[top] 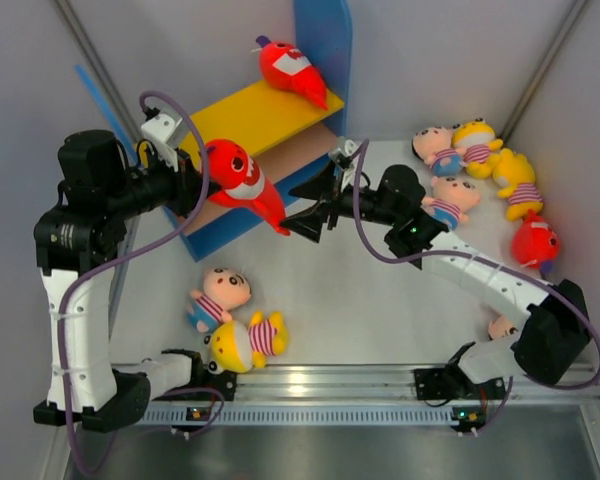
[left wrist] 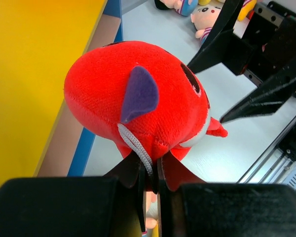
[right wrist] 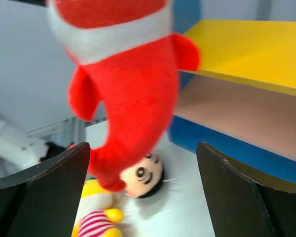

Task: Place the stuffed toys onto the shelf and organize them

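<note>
Top view: left claw [top: 192,185] pinching red shark [top: 242,180], holding it clear of the bench at the front edge of the shelf [top: 242,112]; right claw [top: 305,212] gaping just short of its tail.
Left wrist: gripping red fabric beside a grey loop [left wrist: 138,150].
Right wrist: tail hanging just beyond spread fingers [right wrist: 54,182], above the bench.

Red shark [top: 242,182] hangs midair beside shelf [top: 245,115]; another shark [top: 292,70] lies atop.

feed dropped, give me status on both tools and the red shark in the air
Left tool shut on red shark, held up beside shelf. Right tool open just short of its tail, not gripping. Shelf side looks unobstructed.
</note>
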Tool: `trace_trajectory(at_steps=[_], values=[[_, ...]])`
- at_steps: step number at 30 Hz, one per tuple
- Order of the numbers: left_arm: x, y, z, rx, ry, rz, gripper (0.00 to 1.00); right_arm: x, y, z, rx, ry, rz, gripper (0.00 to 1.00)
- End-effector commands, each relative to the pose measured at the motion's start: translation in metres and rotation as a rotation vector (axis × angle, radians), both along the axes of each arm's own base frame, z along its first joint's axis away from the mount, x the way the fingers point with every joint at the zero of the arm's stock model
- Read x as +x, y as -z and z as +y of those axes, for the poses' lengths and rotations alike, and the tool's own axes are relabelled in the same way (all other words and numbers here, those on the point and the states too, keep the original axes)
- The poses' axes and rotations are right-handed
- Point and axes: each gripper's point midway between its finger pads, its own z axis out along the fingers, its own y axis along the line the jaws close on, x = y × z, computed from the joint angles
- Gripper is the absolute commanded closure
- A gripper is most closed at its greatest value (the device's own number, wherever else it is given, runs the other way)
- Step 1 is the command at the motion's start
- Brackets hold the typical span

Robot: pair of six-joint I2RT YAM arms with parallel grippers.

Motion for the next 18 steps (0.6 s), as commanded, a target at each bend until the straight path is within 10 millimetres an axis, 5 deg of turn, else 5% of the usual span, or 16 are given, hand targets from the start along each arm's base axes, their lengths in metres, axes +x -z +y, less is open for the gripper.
trace_trajectory(at_steps=[1,7,15,18], values=[[-0.001,-0.021,-0.004,-0.021,0.028,-0.096,1.00,-0.049,-0.041,0.015,0.102,-0.300,-0.075,0.11],[-0.008,-0.022,-0.009,-0.032,0.070,-0.100,1.00,-0.045,-0.053,0.030,0.172,-0.371,-0.018,0.12],[-0.018,-0.040,-0.015,-0.061,0.108,-0.133,1.00,-0.024,-0.035,0.051,0.148,-0.347,0.103,0.31],[-0.019,-0.045,-0.017,-0.070,0.124,-0.138,1.00,-0.021,-0.036,0.053,0.137,-0.313,0.092,0.27]])
